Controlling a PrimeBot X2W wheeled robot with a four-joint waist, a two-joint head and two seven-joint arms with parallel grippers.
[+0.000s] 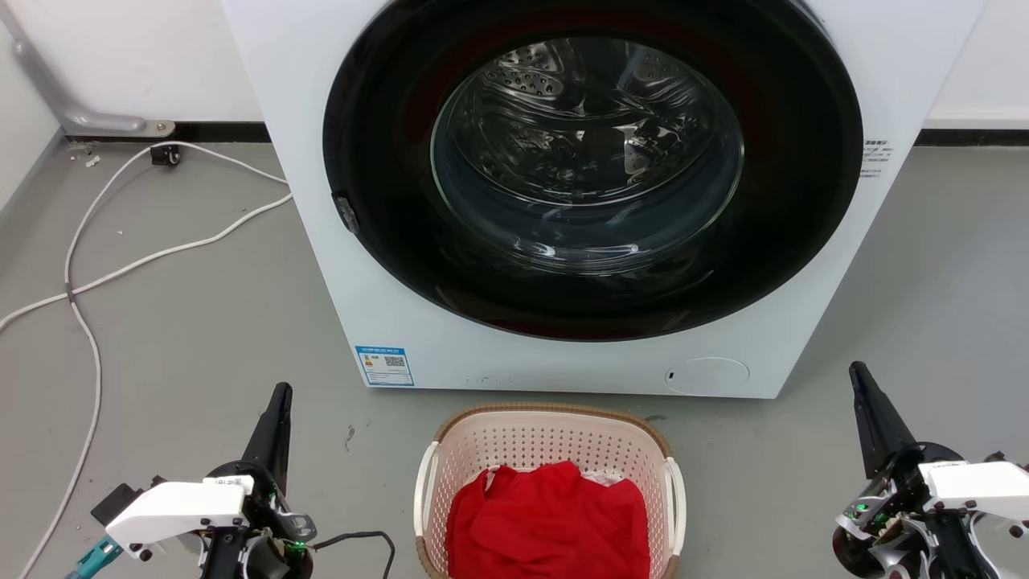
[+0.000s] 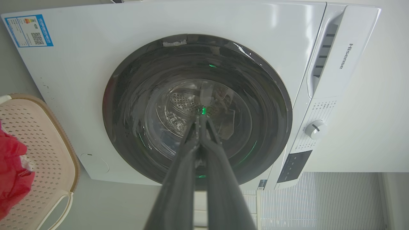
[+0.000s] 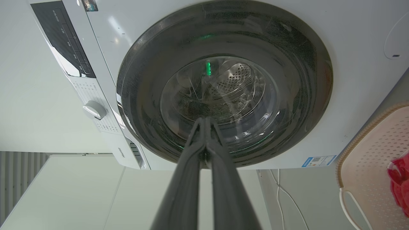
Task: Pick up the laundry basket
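Basket (image 1: 547, 438) between left gripper (image 1: 280, 400), right gripper (image 1: 859, 380)

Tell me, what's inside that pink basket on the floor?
A crumpled red cloth lies in the laundry basket, with a bit of white fabric peeking beside it. Whatever lies underneath is covered.

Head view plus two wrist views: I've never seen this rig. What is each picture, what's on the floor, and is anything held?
This is a wheeled robot with two arms, each ending in a hand with two long dark fingers. The head view looks down from the robot's head: the left hand is at lower left, the right hand at lower right. Each wrist view looks along that arm's own fingers toward the white washer. On the grey floor in front of the washer stands the laundry basket, with red cloth inside. Both hands are shut, one on either side of the basket, holding nothing.
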